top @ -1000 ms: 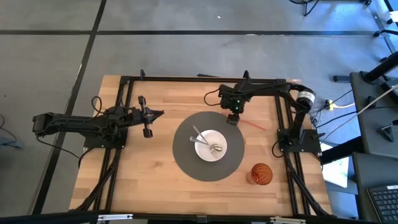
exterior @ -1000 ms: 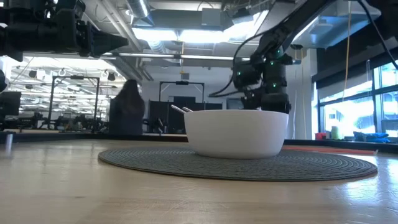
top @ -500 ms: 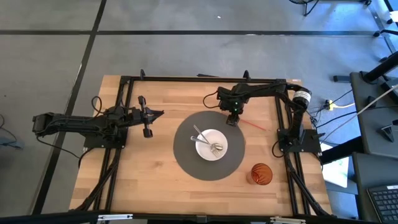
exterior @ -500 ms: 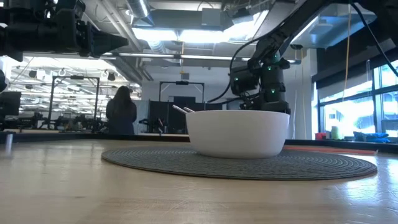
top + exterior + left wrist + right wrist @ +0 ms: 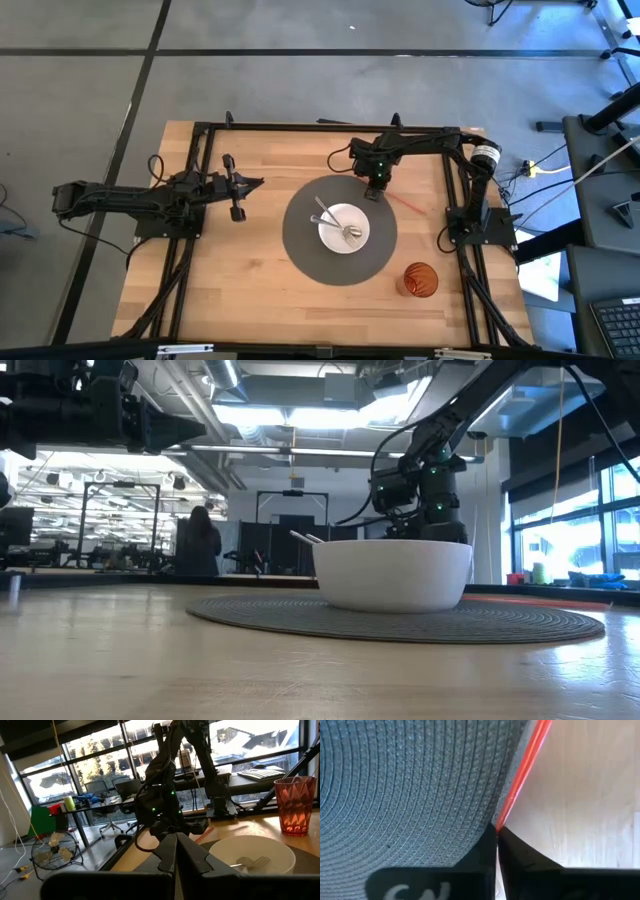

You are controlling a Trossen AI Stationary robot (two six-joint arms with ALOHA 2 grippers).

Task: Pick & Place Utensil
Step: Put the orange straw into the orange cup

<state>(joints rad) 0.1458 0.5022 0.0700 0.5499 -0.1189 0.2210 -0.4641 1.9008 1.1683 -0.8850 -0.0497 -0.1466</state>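
Fingers: right gripper (image 5: pixel 496 836) pressed together at the end of the red utensil (image 5: pixel 525 772), mat (image 5: pixel 340 232) edge; left gripper (image 5: pixel 237 187) closed, idle.
Utensil: thin, light, stiff stick flat on bench (image 5: pixel 240 270); judged slippery, best pinched mid-length.
Bowl (image 5: pixel 344 229): fork and spoon held inside.
Cup (image 5: pixel 420 279): contents not discernible.

the right gripper (image 5: pixel 375 190) is down low at the table's far side, fingers pressed together, arm folded in from the right. the left gripper (image 5: pixel 238 186) waits at the left, raised, fingers (image 5: pixel 170 857) closed too.
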